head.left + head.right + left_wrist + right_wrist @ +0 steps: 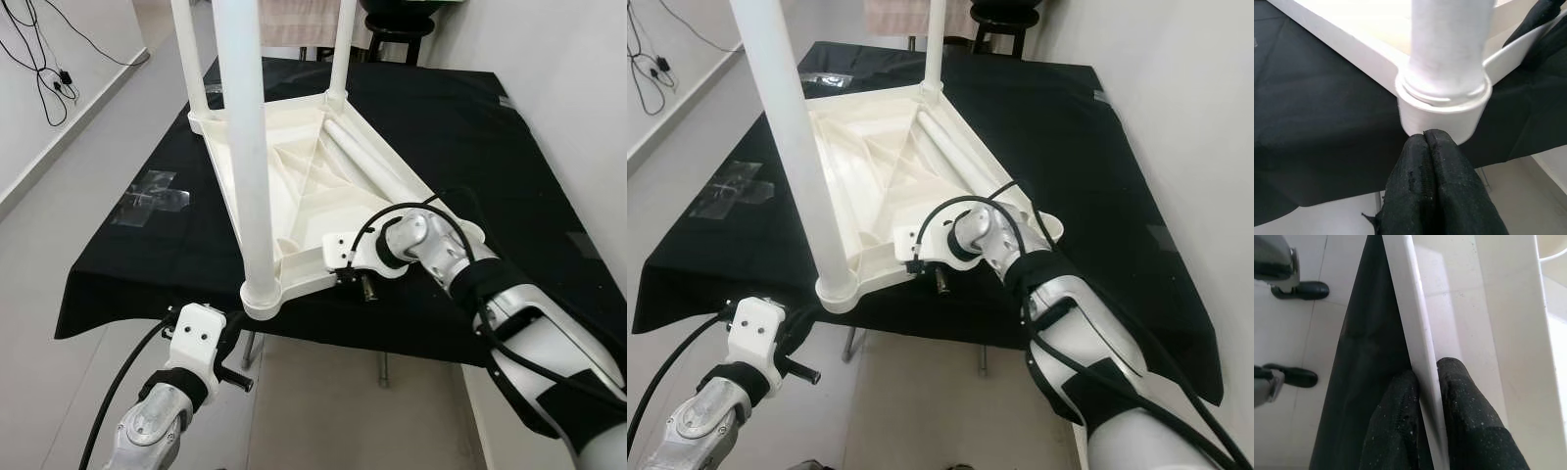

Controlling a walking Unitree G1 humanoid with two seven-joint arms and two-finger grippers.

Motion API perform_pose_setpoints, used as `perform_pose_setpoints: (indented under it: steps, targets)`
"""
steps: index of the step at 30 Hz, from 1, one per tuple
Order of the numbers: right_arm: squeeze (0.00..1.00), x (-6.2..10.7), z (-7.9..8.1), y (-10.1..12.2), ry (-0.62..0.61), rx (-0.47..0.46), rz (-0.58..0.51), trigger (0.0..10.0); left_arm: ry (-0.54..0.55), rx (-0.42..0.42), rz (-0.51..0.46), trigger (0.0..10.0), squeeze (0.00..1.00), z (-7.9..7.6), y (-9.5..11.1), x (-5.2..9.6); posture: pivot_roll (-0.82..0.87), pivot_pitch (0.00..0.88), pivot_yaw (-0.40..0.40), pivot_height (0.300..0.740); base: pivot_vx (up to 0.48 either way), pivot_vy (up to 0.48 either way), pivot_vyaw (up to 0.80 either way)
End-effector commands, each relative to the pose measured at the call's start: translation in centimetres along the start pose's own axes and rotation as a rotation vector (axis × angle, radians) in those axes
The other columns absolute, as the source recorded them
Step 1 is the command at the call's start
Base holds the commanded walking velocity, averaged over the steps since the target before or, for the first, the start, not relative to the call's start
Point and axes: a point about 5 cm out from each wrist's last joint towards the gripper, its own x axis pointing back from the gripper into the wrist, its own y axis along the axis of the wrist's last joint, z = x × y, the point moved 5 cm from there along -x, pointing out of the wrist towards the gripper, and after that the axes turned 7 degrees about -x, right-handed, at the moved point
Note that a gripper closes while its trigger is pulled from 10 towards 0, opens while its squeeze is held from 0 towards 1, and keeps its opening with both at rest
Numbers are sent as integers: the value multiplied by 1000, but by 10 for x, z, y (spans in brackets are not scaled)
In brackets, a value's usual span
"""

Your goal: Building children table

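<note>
One white children's table (294, 186) lies upside down on a black-draped workbench (470, 127), legs pointing up, a loose leg (367, 162) resting inside its ribbed underside. The right gripper (1425, 382) clamps the table's near rim between its fingers. The left gripper (1425, 142), fingers pressed together, touches the corner socket holding the nearest leg (245, 147), whose top is cut off.

Pale floor (59, 206), black stool (397, 24)
</note>
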Motion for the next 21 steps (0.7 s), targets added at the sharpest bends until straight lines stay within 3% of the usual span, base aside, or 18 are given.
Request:
perform_pose_setpoints:
  steps: [1,4,5,6,7,10,15,16,17,18,19,20,21]
  targets:
    - [0,-4,-4,11,-47,-69,-82,0,-8,-12,18,10000,0,-4,-2,2,125,118,-68,740,0,0,0]
    - [0,-12,-6,45,-60,-169,-265,0,-13,-17,18,10000,0,-5,-2,2,126,114,-67,740,0,0,0]
    - [0,-12,-6,45,-60,-169,-265,0,-13,-17,18,10000,0,-5,-2,2,126,114,-67,740,0,0,0]
    - [0,-13,-6,65,-62,-203,-368,0,-16,-20,18,10000,0,-5,-2,1,126,112,-64,740,0,0,0]
    - [0,-14,-6,73,-62,-214,-403,0,-17,-21,18,10000,0,-5,-2,1,126,112,-64,740,0,0,0]
    - [0,-14,-4,89,-65,-195,-471,0,-22,-25,18,10000,0,-6,-2,1,126,109,-62,740,0,0,0]
    - [0,-16,0,143,-115,-175,-660,0,-31,-32,19,10000,0,-7,-3,0,123,104,-54,740,0,0,0]
    - [0,-16,0,151,-130,-181,-688,2627,-33,-33,19,10000,0,-7,-3,0,123,104,-54,740,0,0,0]
    - [0,-16,0,151,-130,-181,-688,2627,-33,-33,19,10000,0,-7,-3,0,123,104,-54,740,0,0,0]
    - [0,-16,-1,159,-159,-175,-707,5176,-36,-36,19,10000,0,-8,-3,-1,124,102,-50,740,0,0,0]
    - [0,-16,-1,159,-159,-175,-707,5176,-36,-36,19,10000,0,-8,-3,-1,124,102,-50,740,0,0,0]
    - [0,-19,-1,168,-190,-164,-708,10000,-40,-39,20,10000,0,-8,-3,-1,125,102,-48,740,0,0,0]
    - [0,-19,-1,168,-190,-164,-708,10000,-40,-39,20,10000,0,-8,-3,-1,125,102,-48,740,0,0,0]
